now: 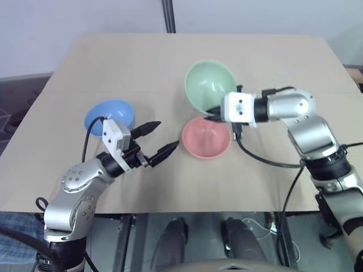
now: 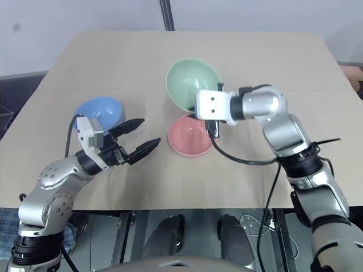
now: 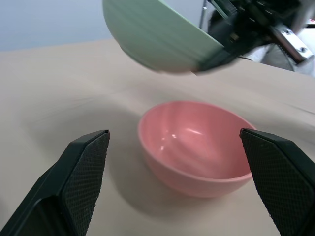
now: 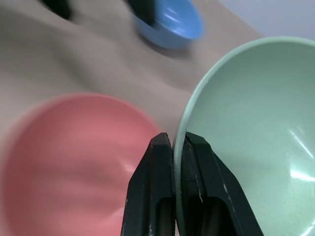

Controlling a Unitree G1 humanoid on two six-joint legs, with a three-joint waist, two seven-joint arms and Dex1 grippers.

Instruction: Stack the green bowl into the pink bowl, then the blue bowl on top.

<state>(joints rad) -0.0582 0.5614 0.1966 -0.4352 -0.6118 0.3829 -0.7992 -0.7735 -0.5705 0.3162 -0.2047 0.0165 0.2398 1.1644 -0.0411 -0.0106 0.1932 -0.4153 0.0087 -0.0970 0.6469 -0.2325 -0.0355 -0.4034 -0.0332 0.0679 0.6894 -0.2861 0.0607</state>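
My right gripper [image 1: 217,113] is shut on the near rim of the green bowl [image 1: 209,85], which hangs tilted in the air just beyond and above the pink bowl [image 1: 206,136]. The pink bowl sits upright on the table, with nothing inside. In the right wrist view the fingers [image 4: 162,162] pinch the green bowl's rim [image 4: 246,123], with the pink bowl [image 4: 69,162] below. To the left the blue bowl [image 1: 109,116] rests on the table. My left gripper [image 1: 157,140] stands open between the blue and pink bowls, pointing at the pink bowl [image 3: 197,145], nothing between its fingers.
The tan table [image 1: 170,56] has free room at the back and along the front edge. A dark post [image 1: 168,16] rises behind the far edge. Cables hang from my right arm across the table's front right part.
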